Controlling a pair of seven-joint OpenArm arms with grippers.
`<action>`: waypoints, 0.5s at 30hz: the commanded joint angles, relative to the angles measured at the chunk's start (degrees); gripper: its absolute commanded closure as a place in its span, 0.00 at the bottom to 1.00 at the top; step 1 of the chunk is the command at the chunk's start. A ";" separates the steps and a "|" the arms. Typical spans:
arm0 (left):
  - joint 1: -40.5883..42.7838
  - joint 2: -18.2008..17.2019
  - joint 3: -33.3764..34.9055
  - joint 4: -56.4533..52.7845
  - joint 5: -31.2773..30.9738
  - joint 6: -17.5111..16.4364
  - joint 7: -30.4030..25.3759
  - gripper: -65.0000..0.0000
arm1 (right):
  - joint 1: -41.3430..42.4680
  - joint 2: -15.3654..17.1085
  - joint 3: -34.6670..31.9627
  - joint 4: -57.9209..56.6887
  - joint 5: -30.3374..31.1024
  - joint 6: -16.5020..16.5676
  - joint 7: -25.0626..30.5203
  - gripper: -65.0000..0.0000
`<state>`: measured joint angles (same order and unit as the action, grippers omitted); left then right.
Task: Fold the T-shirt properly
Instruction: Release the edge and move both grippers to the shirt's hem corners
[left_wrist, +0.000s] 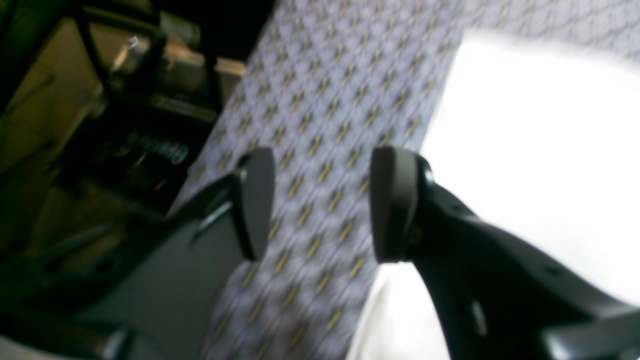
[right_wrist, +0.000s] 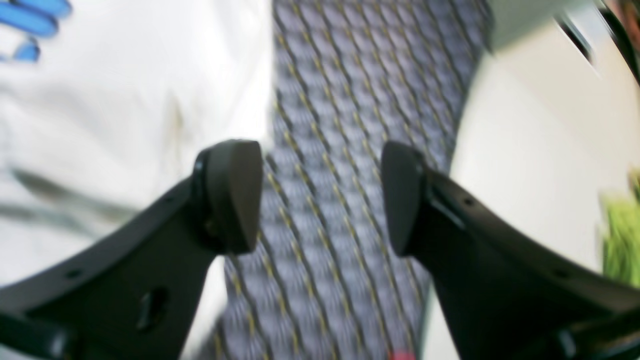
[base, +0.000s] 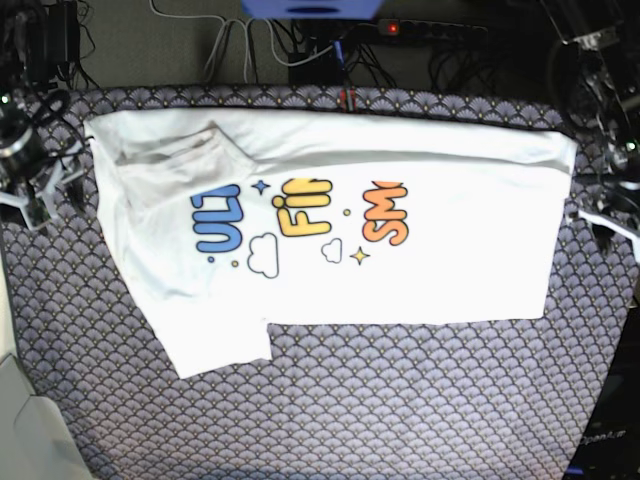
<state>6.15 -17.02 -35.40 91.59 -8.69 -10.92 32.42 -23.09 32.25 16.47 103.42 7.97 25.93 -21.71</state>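
The white T-shirt (base: 400, 270) lies spread, print up, on the scale-patterned cloth (base: 400, 400). Its near edge is folded over away from me, cutting across the blue, yellow and orange letters. One sleeve (base: 220, 345) sticks out at the far right. My left gripper (left_wrist: 322, 205) is open over bare patterned cloth, and the shirt's edge (left_wrist: 525, 150) lies just beside its right finger. My right gripper (right_wrist: 320, 195) is also open and holds nothing, with the shirt (right_wrist: 125, 100) next to its left finger. In the base view both grippers, right (base: 35, 195) and left (base: 610, 215), sit off the shirt's ends.
Cables and a power strip (base: 430, 28) run along the table's near edge. Dark frames and gear (left_wrist: 125, 125) stand beyond the table edge beside the left gripper. A pale surface (right_wrist: 530, 130) and something green (right_wrist: 622, 235) lie past the edge near the right gripper.
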 joint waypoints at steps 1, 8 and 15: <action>-2.94 -0.96 -0.16 0.76 -0.23 0.32 -0.20 0.53 | 4.06 1.11 -0.34 -0.43 0.08 0.40 -1.19 0.41; -15.78 -1.40 8.72 -8.03 -0.23 0.59 2.87 0.53 | 30.43 0.41 -12.91 -18.80 0.08 5.58 -11.21 0.41; -26.15 -1.40 15.05 -21.04 -0.23 1.03 2.78 0.53 | 44.50 -2.32 -22.40 -37.26 0.08 5.67 -11.03 0.41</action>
<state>-18.87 -17.47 -20.18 69.58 -8.71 -10.11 36.29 20.01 29.04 -6.31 65.04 7.68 31.66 -33.93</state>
